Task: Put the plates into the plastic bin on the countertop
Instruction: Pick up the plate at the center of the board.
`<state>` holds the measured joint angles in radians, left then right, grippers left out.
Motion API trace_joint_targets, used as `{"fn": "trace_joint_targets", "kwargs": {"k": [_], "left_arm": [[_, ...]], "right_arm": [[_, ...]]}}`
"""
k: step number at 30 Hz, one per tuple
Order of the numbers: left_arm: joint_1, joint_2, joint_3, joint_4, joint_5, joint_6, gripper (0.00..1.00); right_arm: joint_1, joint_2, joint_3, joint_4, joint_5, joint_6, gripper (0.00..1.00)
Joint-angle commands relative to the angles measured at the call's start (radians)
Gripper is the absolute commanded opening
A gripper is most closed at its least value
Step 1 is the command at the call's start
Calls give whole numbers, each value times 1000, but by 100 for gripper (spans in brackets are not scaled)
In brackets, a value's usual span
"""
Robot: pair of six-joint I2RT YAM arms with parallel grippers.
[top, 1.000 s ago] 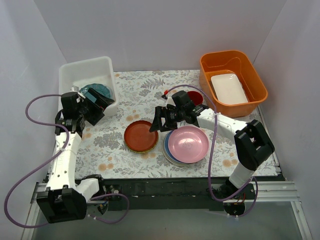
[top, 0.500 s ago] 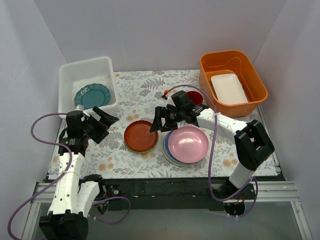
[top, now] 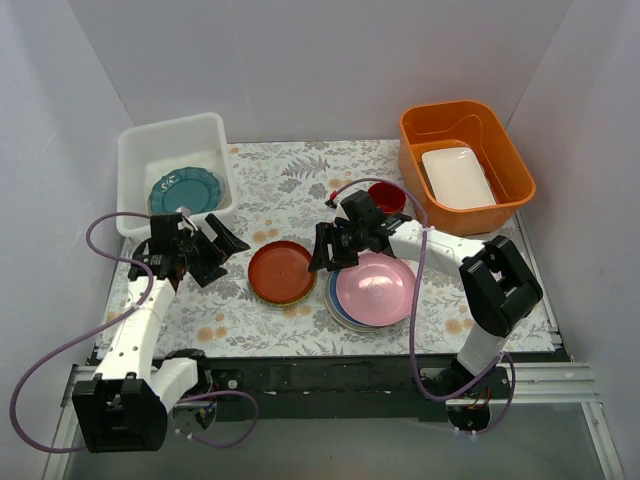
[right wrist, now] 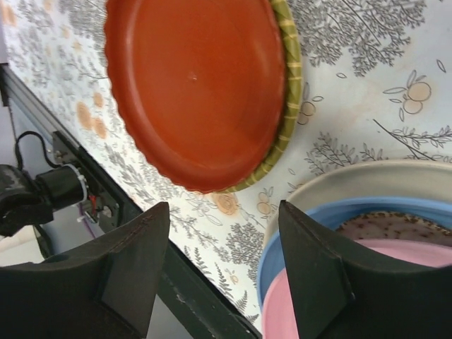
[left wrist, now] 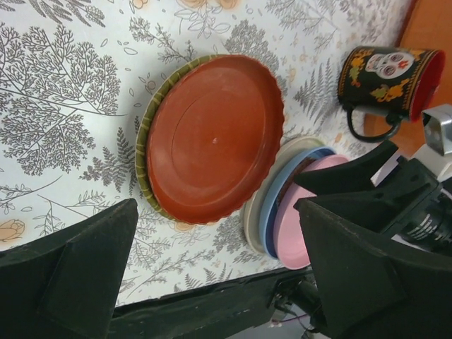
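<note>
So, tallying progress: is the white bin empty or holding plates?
Not empty: one teal plate lies flat inside the white bin; no other plate shows there.

You ran a matched pair: the left arm (top: 140, 320) and the right arm (top: 440, 243) were each made of smooth white tube links joined by blocky black joint housings, with black bases at the near edge. A thin purple left cable (top: 88, 237) hung off one in loose loops, and a purple right cable (top: 416, 300) off the other, that one ending in a small red tip (top: 329, 200). The left gripper (top: 228, 263) and right gripper (top: 315, 250) carried broad, matte black, wedge-shaped fingers (left wrist: 70, 275).
</note>
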<state>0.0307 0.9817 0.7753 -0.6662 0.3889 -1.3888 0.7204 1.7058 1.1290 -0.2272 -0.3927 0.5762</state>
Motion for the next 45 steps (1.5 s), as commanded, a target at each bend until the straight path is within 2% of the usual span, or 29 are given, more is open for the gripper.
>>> {"fn": "trace_joint_targets", "kwargs": {"k": [1, 9, 12, 32, 35, 39, 45], "left_arm": [[-70, 24, 30, -10, 1, 60, 98], [-232, 107, 36, -26, -73, 68, 98], [-262, 121, 32, -23, -88, 59, 98], [-316, 100, -28, -16, -105, 28, 98], [-319, 97, -31, -30, -130, 27, 98], [-319, 94, -33, -55, -169, 31, 98], [-319, 91, -41, -52, -182, 28, 97]], "right_arm": [[7, 34, 14, 2, 43, -13, 66], [30, 110, 78, -54, 115, -22, 54], [36, 127, 91, -52, 127, -16, 46], [54, 163, 78, -28, 199, 19, 31], [56, 173, 94, -26, 193, 19, 25], [57, 195, 112, -37, 190, 13, 9], [62, 224, 120, -35, 173, 14, 1]]}}
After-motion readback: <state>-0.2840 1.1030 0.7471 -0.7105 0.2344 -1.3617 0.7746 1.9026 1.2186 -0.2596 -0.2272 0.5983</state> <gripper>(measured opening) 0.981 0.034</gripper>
